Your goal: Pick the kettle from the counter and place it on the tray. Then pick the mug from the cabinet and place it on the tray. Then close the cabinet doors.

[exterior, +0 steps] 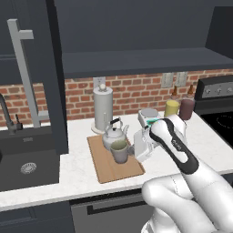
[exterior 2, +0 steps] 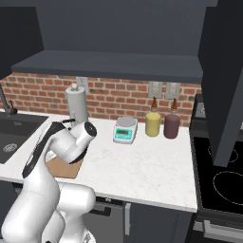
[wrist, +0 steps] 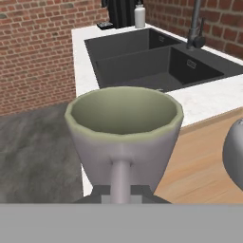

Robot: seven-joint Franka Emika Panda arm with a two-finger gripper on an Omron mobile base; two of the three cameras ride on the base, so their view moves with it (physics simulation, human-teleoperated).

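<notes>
The grey-beige mug (exterior: 119,151) with its greenish inside (wrist: 123,111) sits low over the front of the wooden tray (exterior: 113,172), its handle (wrist: 121,178) turned toward my hand. My gripper (exterior: 129,149) reaches in from the right, and its fingertips (wrist: 107,193) hug the handle on both sides, so it looks shut on the mug. Whether the mug's base touches the board is hidden. The silver kettle (exterior: 113,135) stands on the tray just behind the mug, and its rounded side (wrist: 236,148) shows at the right. Both navy cabinet doors (exterior: 27,73) (exterior 2: 223,80) hang open above the white counter (exterior 2: 142,166).
A tall grey paper-towel holder (exterior: 103,109) stands behind the tray. The white scale (exterior 2: 125,129), a yellow jar (exterior 2: 153,124) and a dark-red jar (exterior 2: 171,126) sit toward the wall on the right. The dark sink (exterior: 27,164) with its faucet (wrist: 197,23) lies left, and the stove (exterior 2: 223,180) right.
</notes>
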